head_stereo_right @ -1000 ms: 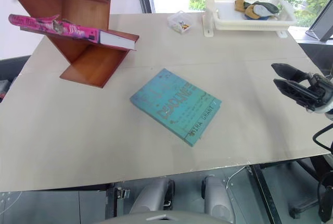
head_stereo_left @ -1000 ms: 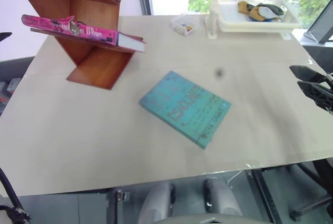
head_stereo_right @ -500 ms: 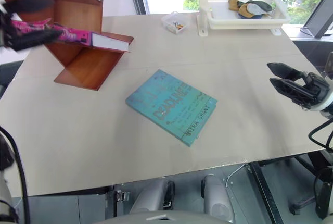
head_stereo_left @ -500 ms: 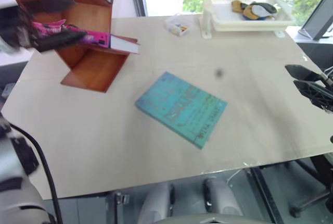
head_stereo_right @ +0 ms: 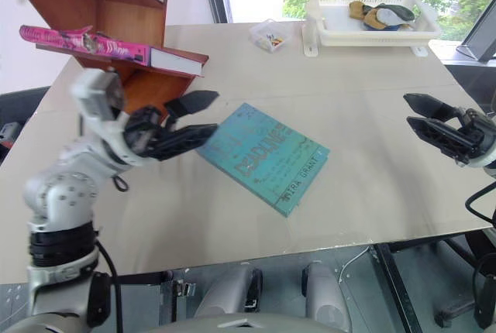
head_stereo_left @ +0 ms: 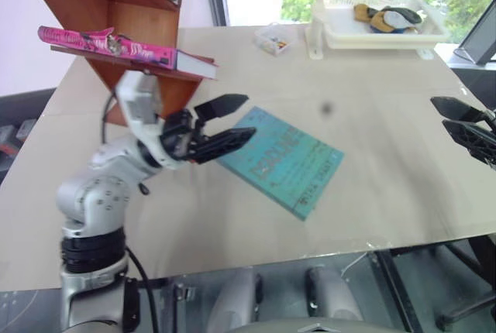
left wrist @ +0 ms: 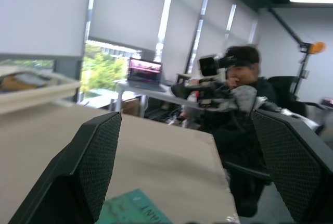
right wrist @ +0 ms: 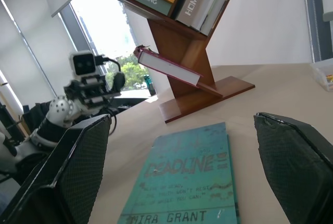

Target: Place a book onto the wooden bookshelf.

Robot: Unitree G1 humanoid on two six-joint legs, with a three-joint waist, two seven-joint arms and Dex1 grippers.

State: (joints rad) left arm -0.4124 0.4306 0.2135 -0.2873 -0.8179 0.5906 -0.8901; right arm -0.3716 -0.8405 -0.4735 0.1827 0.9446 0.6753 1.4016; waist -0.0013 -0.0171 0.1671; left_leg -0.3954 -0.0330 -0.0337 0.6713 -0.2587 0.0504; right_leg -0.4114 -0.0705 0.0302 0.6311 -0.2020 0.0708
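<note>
Change: a second earlier only a fingertip of the left tool (head_stereo_left: 231,122) showed, at the left edge of the left eye view; half a second earlier it was a blur at the upper left, right by the pink book (head_stereo_left: 108,44); in the present frames it hung in mid-frame, left of centre, over the table (head_stereo_left: 372,116).
Book position: the pink book lay flat on a lower slanted board of the wooden bookshelf (head_stereo_left: 132,0) at the upper left, its white page edges facing the centre of the frame, much as in the earlier frames.
Meaning for task: judged from how things lay, the placing looked unfinished, and the left arm's swing away from the shelf read as a move round to the book's page side.
Left tool state: both black fingers were spread wide with nothing between them.
Right tool state: the right tool (head_stereo_right: 434,126) sat at the right edge of the frame, fingers apart and empty, in the same spot as before.
Book relative to left tool: the pink book was up and to the left of the tool, apart from it, with the shelf's base between them.
Other book: the teal book (head_stereo_left: 279,159) lay flat at mid-frame, the left tool's fingertips reaching over its upper left corner; contact could not be told.
Background: a white tray (head_stereo_left: 372,35) stood at the upper right.
</note>
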